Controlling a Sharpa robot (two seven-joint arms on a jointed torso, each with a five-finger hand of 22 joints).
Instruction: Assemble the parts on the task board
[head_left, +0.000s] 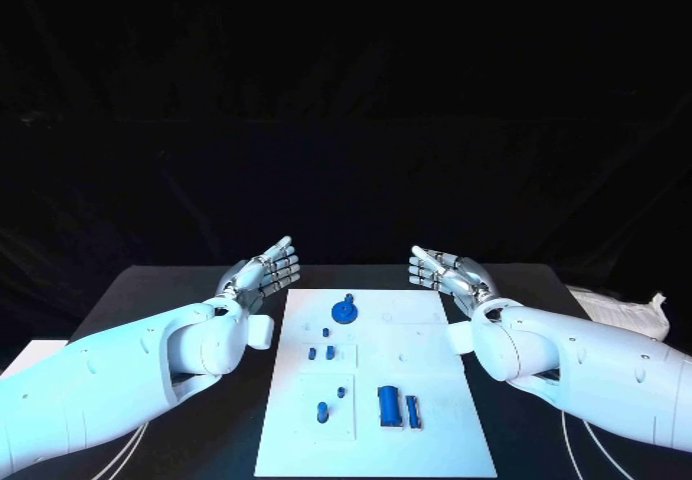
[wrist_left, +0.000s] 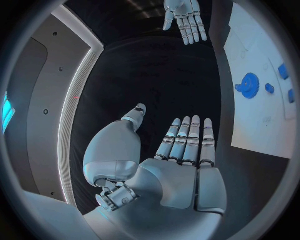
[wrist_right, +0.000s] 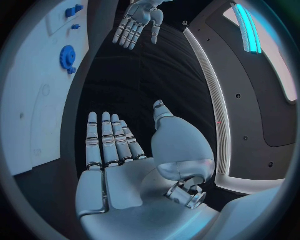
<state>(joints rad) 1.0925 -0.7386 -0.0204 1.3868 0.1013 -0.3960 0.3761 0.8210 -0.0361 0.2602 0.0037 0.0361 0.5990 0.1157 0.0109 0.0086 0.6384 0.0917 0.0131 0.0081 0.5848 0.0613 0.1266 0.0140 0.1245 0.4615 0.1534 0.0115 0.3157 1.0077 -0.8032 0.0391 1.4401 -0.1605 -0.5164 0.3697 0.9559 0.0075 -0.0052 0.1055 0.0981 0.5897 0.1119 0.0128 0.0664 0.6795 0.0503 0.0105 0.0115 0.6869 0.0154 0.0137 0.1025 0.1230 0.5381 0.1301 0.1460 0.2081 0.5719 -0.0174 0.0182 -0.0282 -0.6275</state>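
Fingers (wrist_left: 187, 142) of the silver left hand (head_left: 263, 270) are held straight and side by side, thumb apart, nothing gripped; those of the silver right hand (head_left: 444, 270) likewise. On the black table (head_left: 159, 290), the flat white task board (head_left: 433, 440) is seen between the arms. Nearest, two upright blue blocks (head_left: 397, 407); mid-board, small blue pegs (head_left: 323, 352); farthest, a round blue gear (head_left: 345, 311).
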